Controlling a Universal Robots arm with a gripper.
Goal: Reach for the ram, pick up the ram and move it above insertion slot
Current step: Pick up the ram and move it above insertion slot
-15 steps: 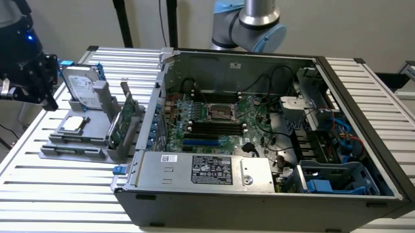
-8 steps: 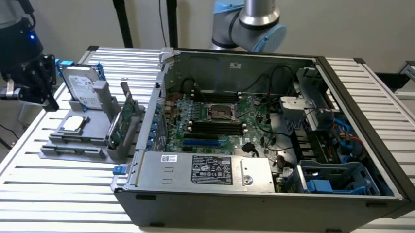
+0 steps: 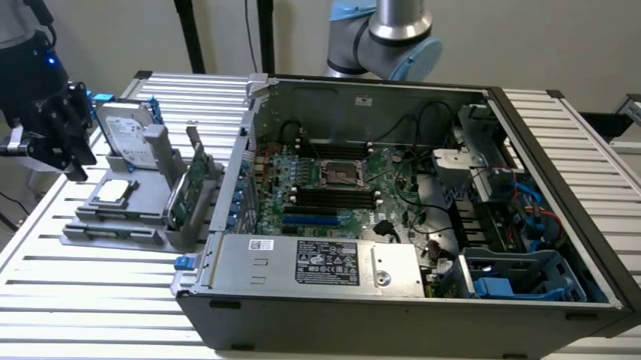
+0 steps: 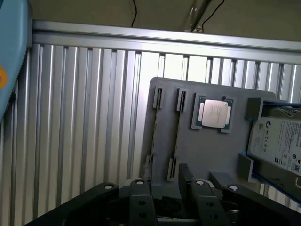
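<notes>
My black gripper [image 3: 68, 150] hangs at the exterior view's left, above the near part of a grey parts holder [image 3: 110, 225]. In the wrist view its fingers [image 4: 141, 202] stand apart with nothing between them, over the holder's near edge [image 4: 211, 155]. Two thin dark strips [image 4: 153, 134] lie edge-on between clips in the holder's narrow slots. I cannot tell whether either one is the ram. The motherboard's black insertion slots [image 3: 331, 196] lie inside the open computer case [image 3: 401, 300].
The holder also carries a silver hard drive [image 3: 128, 135], a processor chip [image 3: 115, 190] and an upright green expansion card [image 3: 188, 187]. The case's wall [image 3: 240, 172] rises just right of the holder. All of it rests on a slatted aluminium table [image 3: 90, 300].
</notes>
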